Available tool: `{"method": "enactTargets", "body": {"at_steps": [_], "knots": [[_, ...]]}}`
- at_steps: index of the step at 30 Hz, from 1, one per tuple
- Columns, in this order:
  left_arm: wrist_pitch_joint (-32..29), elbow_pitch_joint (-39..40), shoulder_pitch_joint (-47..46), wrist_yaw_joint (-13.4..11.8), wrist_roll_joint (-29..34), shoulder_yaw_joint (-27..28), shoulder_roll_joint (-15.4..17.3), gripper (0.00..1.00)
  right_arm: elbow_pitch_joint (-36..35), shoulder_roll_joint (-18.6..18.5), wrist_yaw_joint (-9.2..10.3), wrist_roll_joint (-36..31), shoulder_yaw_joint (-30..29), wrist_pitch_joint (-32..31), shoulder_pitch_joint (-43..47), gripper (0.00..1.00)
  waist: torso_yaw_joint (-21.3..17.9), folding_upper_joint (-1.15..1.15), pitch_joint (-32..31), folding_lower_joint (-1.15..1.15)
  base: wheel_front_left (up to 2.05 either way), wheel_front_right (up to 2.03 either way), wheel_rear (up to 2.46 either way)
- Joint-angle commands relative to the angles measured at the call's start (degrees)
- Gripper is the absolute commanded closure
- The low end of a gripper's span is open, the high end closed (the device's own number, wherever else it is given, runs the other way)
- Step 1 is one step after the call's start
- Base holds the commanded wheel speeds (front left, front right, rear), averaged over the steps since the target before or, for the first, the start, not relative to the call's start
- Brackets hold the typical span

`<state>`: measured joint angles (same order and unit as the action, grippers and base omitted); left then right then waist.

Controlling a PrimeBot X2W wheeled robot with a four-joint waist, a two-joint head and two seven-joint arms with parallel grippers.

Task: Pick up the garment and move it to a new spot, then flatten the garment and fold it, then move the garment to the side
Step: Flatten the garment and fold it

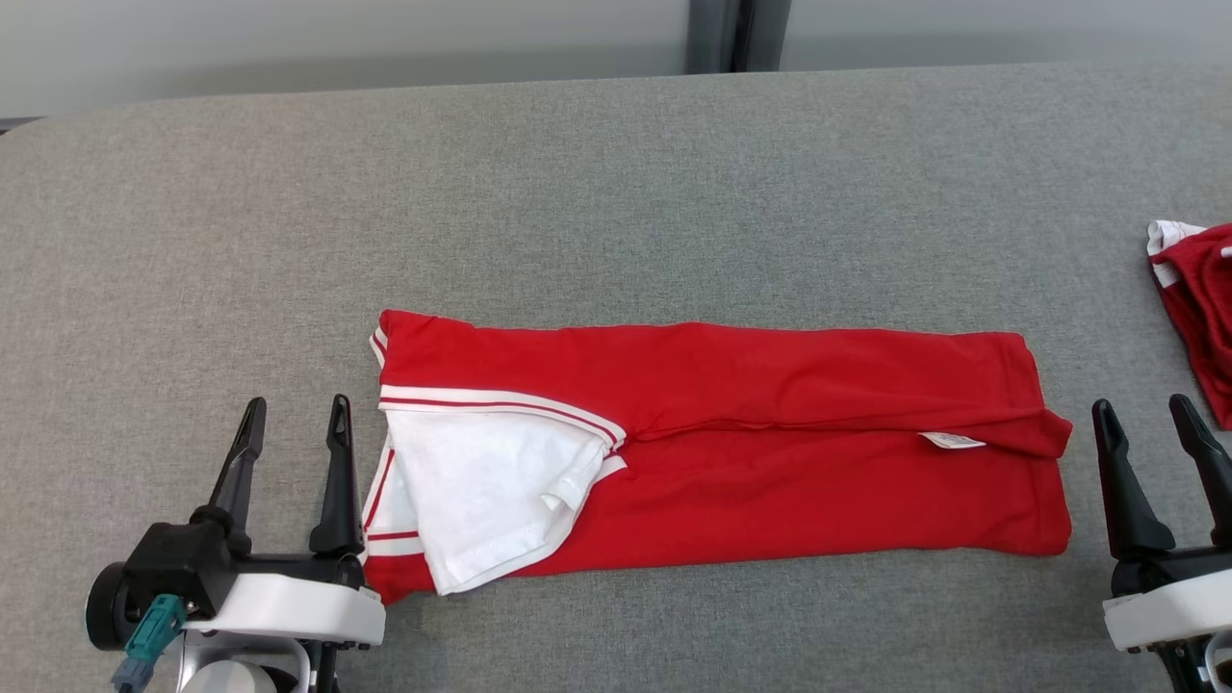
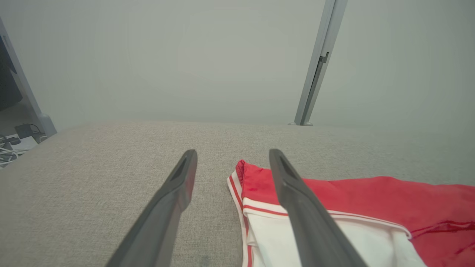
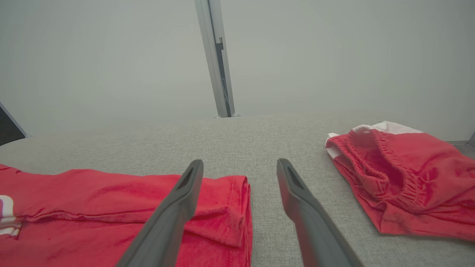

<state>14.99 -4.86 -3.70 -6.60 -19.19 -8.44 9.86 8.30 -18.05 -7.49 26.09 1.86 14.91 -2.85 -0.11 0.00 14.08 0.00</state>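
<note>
Now: red garment (image 1: 770, 385) lies folded into a long band on the near-middle of the grey table (image 1: 616, 192), its long axis running left to right.
- A white sleeve panel with red stripes is folded over the left end. A small white label shows near the right end.
- Edges: the long far edge is straight. The right end is squared, with one fold lapping over at the corner. The left end is uneven where the white layers stack.
- Open room: a wide bare surface runs from the garment's far edge to the table's far edge, with a narrower bare strip on the near side.
- To the right, a second red garment (image 1: 1203, 308) with an elastic waistband lies crumpled. It is well apart from the first, with bare table between them.

Left gripper (image 1: 296, 402): fingers spread wide, holding nothing, just beside the garment's left end. Its inner finger sits close along the white panel's edge, and I cannot tell whether it touches.

Right gripper (image 1: 1141, 404): fingers spread wide and empty, just off the garment's right end, in the gap between the two garments.
</note>
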Motion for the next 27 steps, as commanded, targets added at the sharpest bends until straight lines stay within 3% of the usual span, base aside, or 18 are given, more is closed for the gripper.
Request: {"method": "enactTargets", "body": {"at_steps": [1, 10, 26, 27], "knots": [[0.2, -0.2, -0.2, 0.3, 0.5, 0.3, -0.1, 0.00, 0.3, -0.2, -0.01, 0.0, -0.4, 0.2, 0.2, 0.00, 0.1, 0.00, 0.1, 0.00, 0.00, 0.00, 0.00], [0.2, -0.7, -2.3, 1.9, 1.8, 1.5, -1.9, 0.00, 5.8, -1.3, -0.01, 1.5, 0.0, -0.8, -3.6, 0.00, 1.4, 0.00, 1.9, 0.00, 0.00, 0.00, 0.00], [0.2, -1.4, -4.9, 4.1, 4.2, 3.0, -4.2, 0.00, 23.0, 1.3, -0.03, 9.0, 10.5, -2.3, -9.0, 0.00, 2.7, 0.00, 4.5, 0.00, 0.00, 0.00, 0.00], [0.2, -1.5, -4.9, 4.2, 4.3, 3.1, -4.3, 0.00, 23.6, 1.5, -0.03, 9.7, 11.5, -2.5, -9.1, 0.10, 2.7, 0.00, 4.5, 0.00, 0.00, 0.00, 0.00]]}}
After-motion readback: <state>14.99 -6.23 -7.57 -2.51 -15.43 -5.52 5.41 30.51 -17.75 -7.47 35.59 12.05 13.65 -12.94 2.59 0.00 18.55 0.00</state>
